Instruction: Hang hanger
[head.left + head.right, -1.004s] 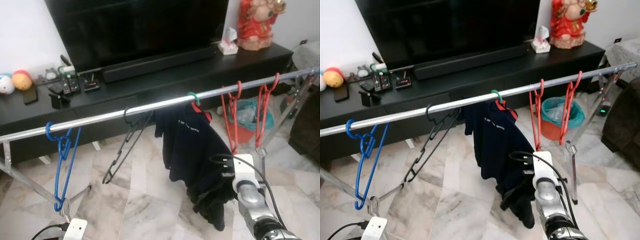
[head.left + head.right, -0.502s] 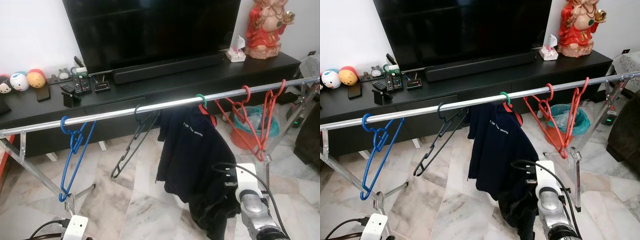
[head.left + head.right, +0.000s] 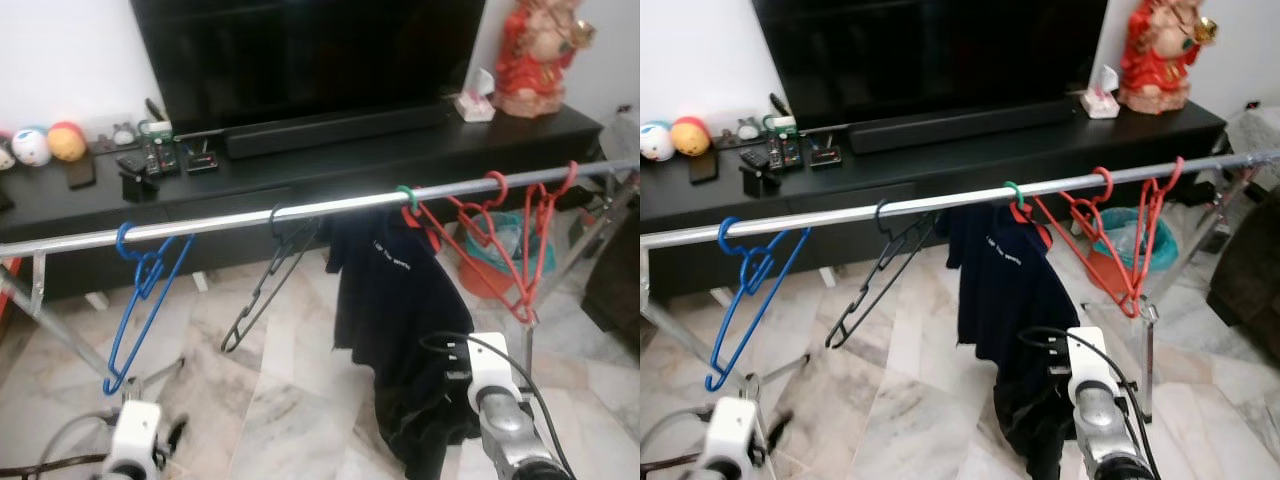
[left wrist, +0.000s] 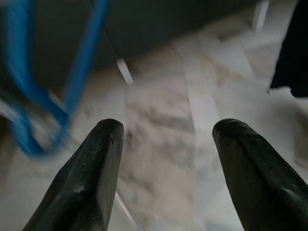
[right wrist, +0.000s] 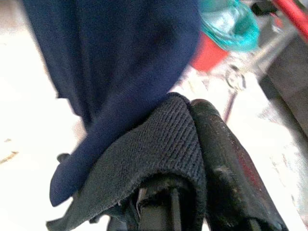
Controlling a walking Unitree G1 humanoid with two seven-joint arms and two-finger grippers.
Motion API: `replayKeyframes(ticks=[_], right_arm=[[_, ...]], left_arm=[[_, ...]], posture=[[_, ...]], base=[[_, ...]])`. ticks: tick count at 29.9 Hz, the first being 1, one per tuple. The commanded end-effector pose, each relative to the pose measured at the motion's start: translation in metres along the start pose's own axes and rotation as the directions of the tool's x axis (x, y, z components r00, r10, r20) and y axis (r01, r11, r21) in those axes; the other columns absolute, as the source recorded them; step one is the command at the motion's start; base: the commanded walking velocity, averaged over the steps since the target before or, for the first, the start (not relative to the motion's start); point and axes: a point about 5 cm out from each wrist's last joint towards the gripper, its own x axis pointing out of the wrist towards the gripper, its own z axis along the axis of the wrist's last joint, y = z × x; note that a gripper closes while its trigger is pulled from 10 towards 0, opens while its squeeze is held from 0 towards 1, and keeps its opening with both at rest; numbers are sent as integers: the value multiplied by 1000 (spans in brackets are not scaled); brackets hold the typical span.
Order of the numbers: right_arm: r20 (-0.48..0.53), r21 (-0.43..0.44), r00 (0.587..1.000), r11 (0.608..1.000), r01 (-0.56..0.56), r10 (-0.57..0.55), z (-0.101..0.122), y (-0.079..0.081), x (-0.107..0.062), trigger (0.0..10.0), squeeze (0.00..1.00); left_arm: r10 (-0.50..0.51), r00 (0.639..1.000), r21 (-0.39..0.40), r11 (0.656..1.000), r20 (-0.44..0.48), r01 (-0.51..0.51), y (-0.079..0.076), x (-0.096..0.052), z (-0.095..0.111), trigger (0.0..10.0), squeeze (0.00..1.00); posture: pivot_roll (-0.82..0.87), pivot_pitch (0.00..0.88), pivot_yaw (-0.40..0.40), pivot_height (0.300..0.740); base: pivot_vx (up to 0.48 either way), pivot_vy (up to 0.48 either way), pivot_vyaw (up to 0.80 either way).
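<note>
Left eye view: a silver rail crosses the scene, carrying a blue hanger on the left, a black hanger, a green-hooked hanger bearing a dark shirt, and red hangers on the right. The right gripper pinches the shirt's hem near the floor. The left gripper hangs spread beside the blue hanger.

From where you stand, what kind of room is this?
Most likely a home living room used for drying laundry: a large television on a low black cabinet, a marble-tiled floor, and a metal clothes rail carrying hangers and a dark shirt.
</note>
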Motion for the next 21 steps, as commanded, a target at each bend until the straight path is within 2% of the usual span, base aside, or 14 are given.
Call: replayKeyframes(ticks=[1,3,4,5,6,7,9,12,13,16,17,18,19,21], right_arm=[[29,19,1000,1000,-7,7,9,2,2,10000,0],[32,26,999,1000,-7,6,10,2,2,10000,0],[39,42,999,999,-5,4,12,2,3,10000,0],[37,44,999,999,-5,4,12,2,3,10000,0],[34,42,999,999,-5,4,12,2,3,10000,0],[30,41,1000,999,-3,2,12,2,3,10000,0],[29,55,1000,999,1,-3,11,1,3,10000,0],[28,72,1000,997,4,-6,9,-1,3,10000,0],[26,72,1000,997,5,-6,9,-3,3,10000,0],[27,74,1000,997,11,-13,13,-8,5,10000,0],[27,79,999,997,19,-21,14,-10,6,10000,0],[23,108,999,993,39,-42,14,-14,6,10000,0],[21,117,999,992,45,-48,14,-15,7,10000,0],[19,162,997,985,65,-69,14,-18,7,10000,0]], left_arm=[[-7,1000,-35,999,-11,7,-1,4,1,10000,0],[-9,1000,-45,999,2,9,-1,11,7,10000,0],[-3,1000,19,1000,-21,3,-1,16,9,10000,0],[2,999,33,999,-51,0,-4,15,6,10000,0],[19,999,201,979,49,-29,-3,15,18,10000,0],[3,989,295,954,146,-47,-7,12,24,10000,0],[-3,985,301,952,175,-51,-8,10,25,10000,0],[-46,974,257,966,221,-13,-15,0,32,10000,0],[-73,958,242,970,277,4,-22,-10,43,10000,0],[-102,942,221,975,319,31,-38,-24,50,10000,0],[-101,944,203,978,315,37,-38,-22,50,10000,0],[-65,964,112,993,259,37,-18,2,56,10000,0],[-57,967,93,995,247,35,-11,9,60,10000,0],[-42,942,104,995,333,8,-11,11,77,10000,0]], posture=[[-39,0,30,740],[-45,0,36,740],[-46,0,39,740],[-47,0,41,740],[-47,0,44,740],[-46,0,44,740],[-42,0,46,740],[-30,0,38,740],[-26,0,33,740],[-30,0,35,740],[-32,0,37,740],[-42,0,41,740],[-47,0,42,740],[-56,0,41,740]], base=[[0,0,0],[0,0,0],[0,0,0],[0,0,0],[0,0,0],[0,0,0],[0,0,0],[0,0,0],[0,0,0],[0,0,0],[0,0,0],[0,0,0],[0,0,0],[0,0,0]])
